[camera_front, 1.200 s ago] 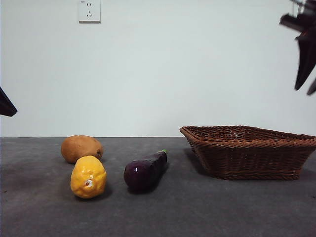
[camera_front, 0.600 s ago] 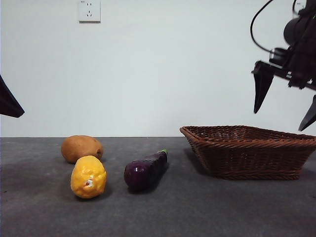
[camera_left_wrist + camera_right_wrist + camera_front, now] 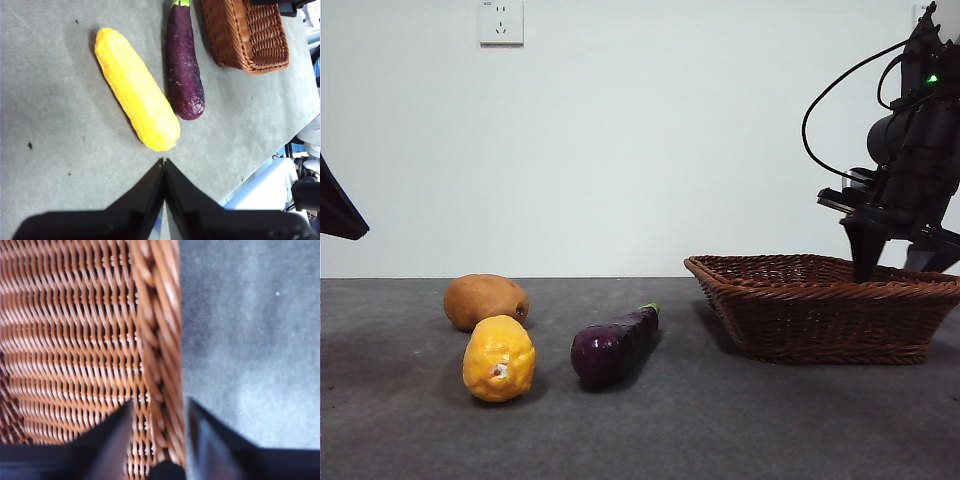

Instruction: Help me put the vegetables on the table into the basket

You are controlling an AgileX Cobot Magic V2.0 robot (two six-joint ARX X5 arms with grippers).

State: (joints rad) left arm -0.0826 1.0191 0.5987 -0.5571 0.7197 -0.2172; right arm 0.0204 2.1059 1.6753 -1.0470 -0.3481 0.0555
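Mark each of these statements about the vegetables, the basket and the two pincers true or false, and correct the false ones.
1. The glossy dark purple eggplant lies inside the reddish-brown woven wicker basket. False: it lies on the dark grey table, beside the basket.
2. The right pincer straddles the basket's rim with jaws open. True.
3. The left pincer is shut and holds nothing. True.
4. The bumpy yellow corn cob is gripped by the left pincer. False: it lies on the table next to the eggplant.
5. The brown oval potato sits on the table behind the corn cob in the front view. True.
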